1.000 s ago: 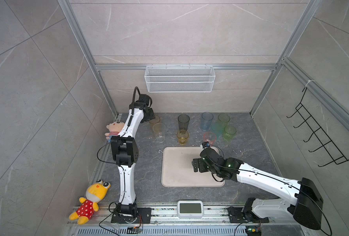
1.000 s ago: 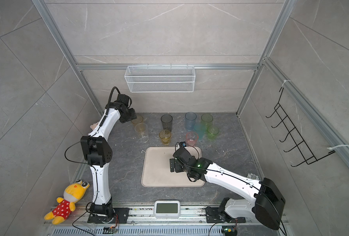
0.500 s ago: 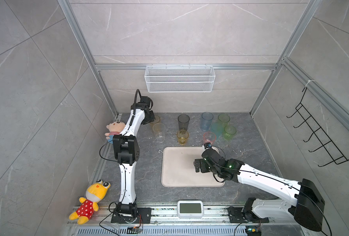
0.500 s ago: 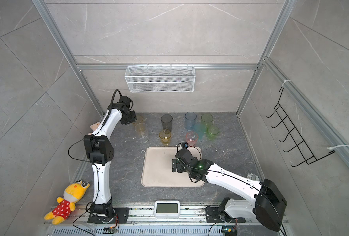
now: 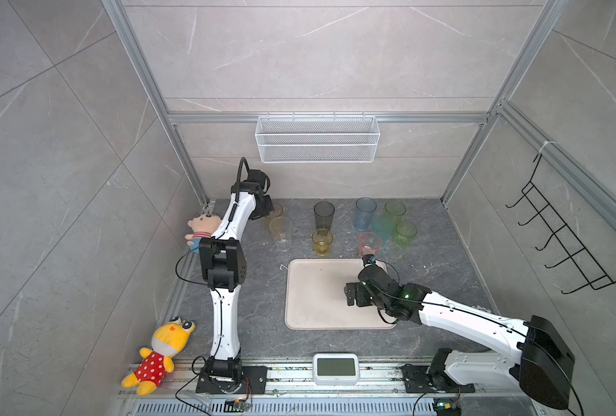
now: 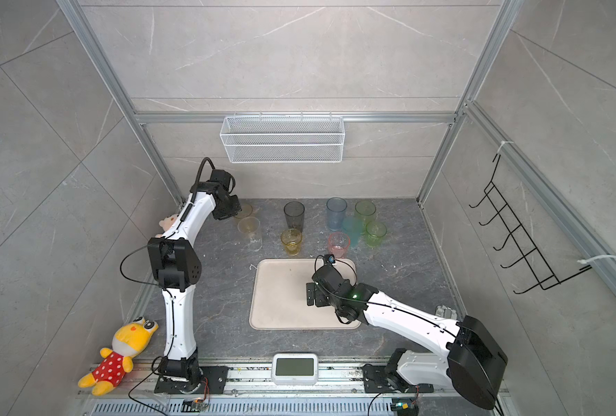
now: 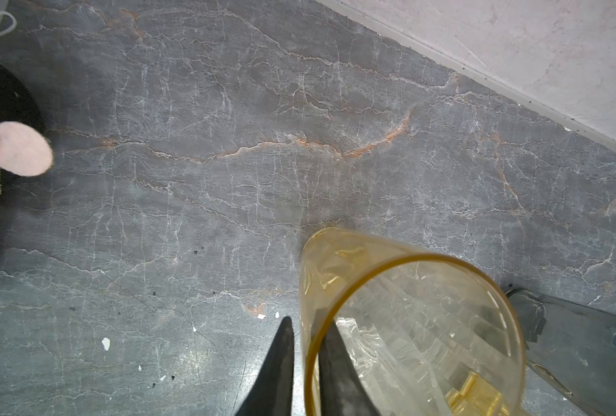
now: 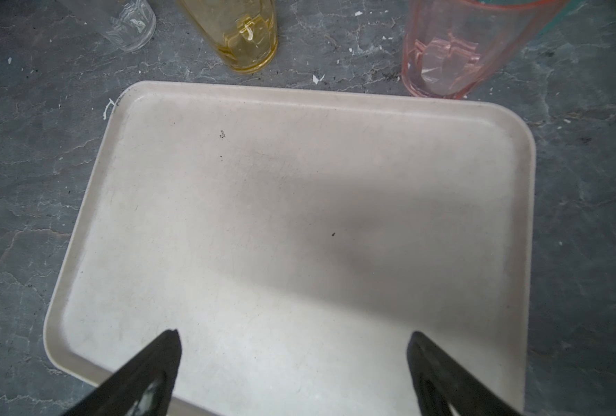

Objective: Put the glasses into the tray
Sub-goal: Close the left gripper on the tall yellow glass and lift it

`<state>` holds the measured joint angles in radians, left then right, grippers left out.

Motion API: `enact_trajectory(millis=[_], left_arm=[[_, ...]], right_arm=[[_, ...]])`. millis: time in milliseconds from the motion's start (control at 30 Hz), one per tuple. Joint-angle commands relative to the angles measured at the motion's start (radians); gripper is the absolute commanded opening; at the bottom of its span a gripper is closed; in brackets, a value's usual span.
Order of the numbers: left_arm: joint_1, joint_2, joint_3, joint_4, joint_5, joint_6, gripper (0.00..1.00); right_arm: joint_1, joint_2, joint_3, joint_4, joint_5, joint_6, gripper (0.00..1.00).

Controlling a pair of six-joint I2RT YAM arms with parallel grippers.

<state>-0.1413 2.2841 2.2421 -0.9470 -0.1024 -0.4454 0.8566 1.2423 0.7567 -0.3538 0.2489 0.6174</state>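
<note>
Left wrist view: your left gripper (image 7: 308, 322) pinches the amber glass (image 7: 407, 324) by its wall; right gripper (image 8: 293, 335) gapes wide over the bare tray (image 8: 299, 216). Nothing placed yet.

Left claw (image 7: 308, 326) pinched narrow; right claw (image 8: 293, 333) spread wide, angled downward.

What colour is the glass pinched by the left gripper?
Amber. The glass in the left gripper shows best in the left wrist view.
</note>
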Motion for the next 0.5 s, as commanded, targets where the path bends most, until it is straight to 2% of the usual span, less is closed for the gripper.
enact_trajectory(millis=[0, 467], left_arm=[[0.005, -0.013, 0.02, -0.017, -0.008, 0.011, 0.16], [0.009, -0.017, 0.0, -0.007, 0.001, 0.014, 0.05]], right_arm=[[-0.004, -0.024, -0.025, 0.025, 0.032, 0.004, 0.99], [-0.004, -0.02, -0.061, 0.061, 0.037, 0.021, 0.98]])
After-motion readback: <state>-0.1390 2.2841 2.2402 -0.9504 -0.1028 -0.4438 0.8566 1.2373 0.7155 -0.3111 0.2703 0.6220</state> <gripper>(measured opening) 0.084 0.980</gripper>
